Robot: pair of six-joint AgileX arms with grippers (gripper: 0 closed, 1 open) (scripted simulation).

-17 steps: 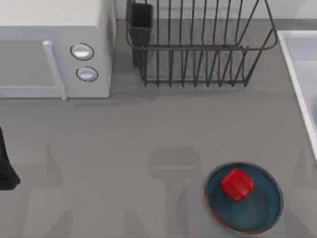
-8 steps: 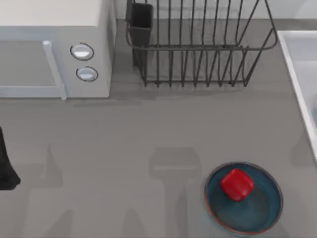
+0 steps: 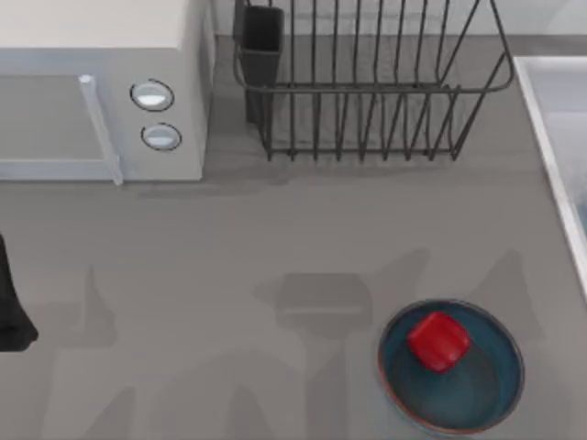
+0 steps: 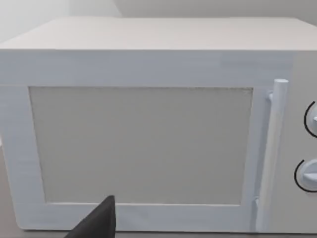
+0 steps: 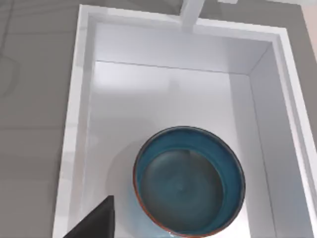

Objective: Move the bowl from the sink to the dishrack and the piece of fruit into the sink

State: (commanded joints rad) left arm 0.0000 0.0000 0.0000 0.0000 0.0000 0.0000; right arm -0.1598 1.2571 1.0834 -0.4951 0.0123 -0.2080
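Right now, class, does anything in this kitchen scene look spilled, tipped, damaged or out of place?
Nothing stands out. The bowl sits upright in the sink, the piece of fruit rests in the shallow dish, and the dishrack stands upright beside the closed microwave.

Left arm [image 3: 11, 307] at table's left edge

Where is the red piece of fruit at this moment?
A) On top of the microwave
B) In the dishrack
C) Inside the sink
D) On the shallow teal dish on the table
D: in the top view the piece of fruit rests on the shallow teal dish on the table, apart from the sink, which holds the bowl.
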